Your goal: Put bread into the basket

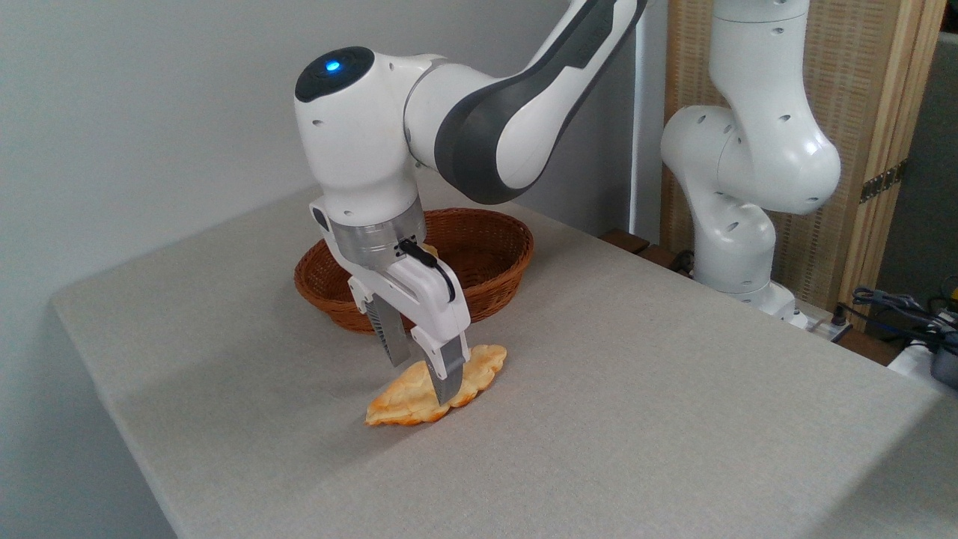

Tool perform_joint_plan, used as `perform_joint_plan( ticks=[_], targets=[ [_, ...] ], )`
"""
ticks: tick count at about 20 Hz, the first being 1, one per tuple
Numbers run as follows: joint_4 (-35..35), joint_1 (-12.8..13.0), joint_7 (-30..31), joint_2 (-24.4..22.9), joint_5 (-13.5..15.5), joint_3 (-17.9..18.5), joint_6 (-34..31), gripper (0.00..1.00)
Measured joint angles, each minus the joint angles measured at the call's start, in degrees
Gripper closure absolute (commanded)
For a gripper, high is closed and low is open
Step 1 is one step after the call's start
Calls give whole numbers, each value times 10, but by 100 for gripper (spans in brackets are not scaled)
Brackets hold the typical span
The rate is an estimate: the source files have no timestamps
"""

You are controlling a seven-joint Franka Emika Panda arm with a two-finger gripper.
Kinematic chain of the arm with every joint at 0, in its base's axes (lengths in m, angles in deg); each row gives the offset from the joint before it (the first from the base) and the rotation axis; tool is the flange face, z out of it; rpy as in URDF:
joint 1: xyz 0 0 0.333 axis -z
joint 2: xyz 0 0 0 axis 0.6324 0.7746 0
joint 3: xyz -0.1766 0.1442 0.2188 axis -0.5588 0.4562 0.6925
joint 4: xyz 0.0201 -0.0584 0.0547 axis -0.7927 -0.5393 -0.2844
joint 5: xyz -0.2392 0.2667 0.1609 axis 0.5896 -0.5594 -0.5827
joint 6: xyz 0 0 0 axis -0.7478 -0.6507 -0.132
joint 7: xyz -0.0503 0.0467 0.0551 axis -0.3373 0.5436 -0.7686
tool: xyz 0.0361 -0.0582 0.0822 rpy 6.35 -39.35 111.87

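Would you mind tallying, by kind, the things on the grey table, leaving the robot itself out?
Flat leaf-shaped bread on the table, with the gripper around its middle: 1
Smaller bread piece, partly hidden, in the basket: 1
Wicker basket: 1
Total: 3

The basket point(490, 258) is sitting near the tabletop's point(636, 389) far edge, its low rim (facing the bread point(438, 389)) standing between; bare cloth is stretching toward the near and right edges.
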Motion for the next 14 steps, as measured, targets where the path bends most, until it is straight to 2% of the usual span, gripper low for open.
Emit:
perform_joint_plan(
  ticks=[6,9,13,14],
  targets=[
    [-1,1,-24,1,-11,0,0,0],
    [-3,3,-34,4,-31,-2,0,0],
    [-4,6,-34,7,-36,-5,0,1],
    [-4,6,-34,8,-36,-5,0,13]
  ],
)
